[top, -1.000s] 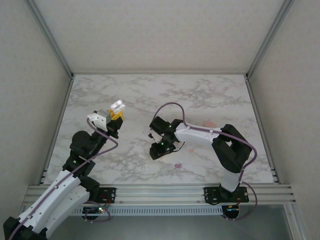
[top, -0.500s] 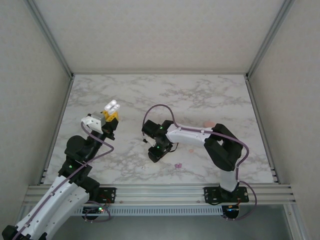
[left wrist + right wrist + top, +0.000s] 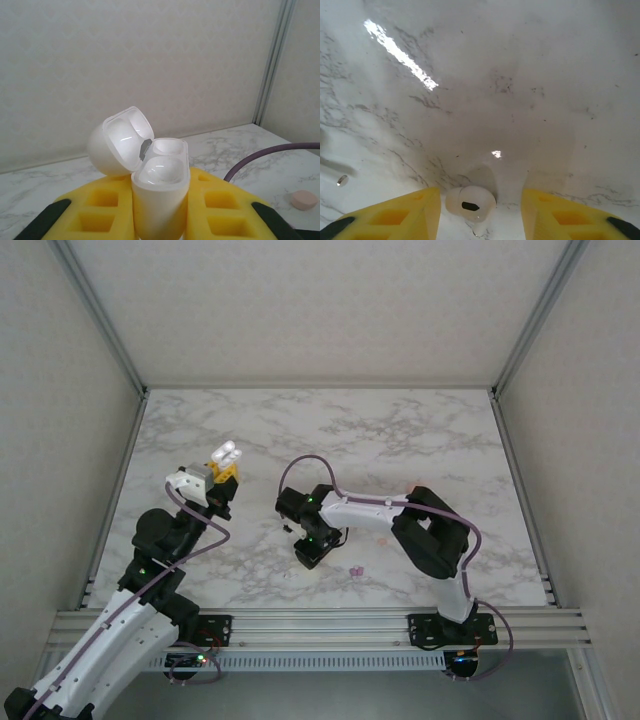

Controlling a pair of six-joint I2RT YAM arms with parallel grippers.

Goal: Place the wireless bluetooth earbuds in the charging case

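The small white plastic earbud (image 3: 470, 203) lies on the grey-veined marble desk (image 3: 520, 75) between the right jaws. They stand open on either side of it without pinching it, lined up, I'd guess, for a pickup. Off to the left, the left jaws are clamped on the white pebble-shaped charging case (image 3: 160, 200), holding it up off the desk with its hinged lid (image 3: 117, 145) thrown back and both wells bare, presumably so a bud can be set in from above. A tiny purple bud (image 3: 354, 570) lies near the right arm. A peach-pink piece (image 3: 304, 200) sits further off, too small to identify. The case's lower half is buried between the yellow pads, and I can't tell whether the white bud touches the nearer pad.
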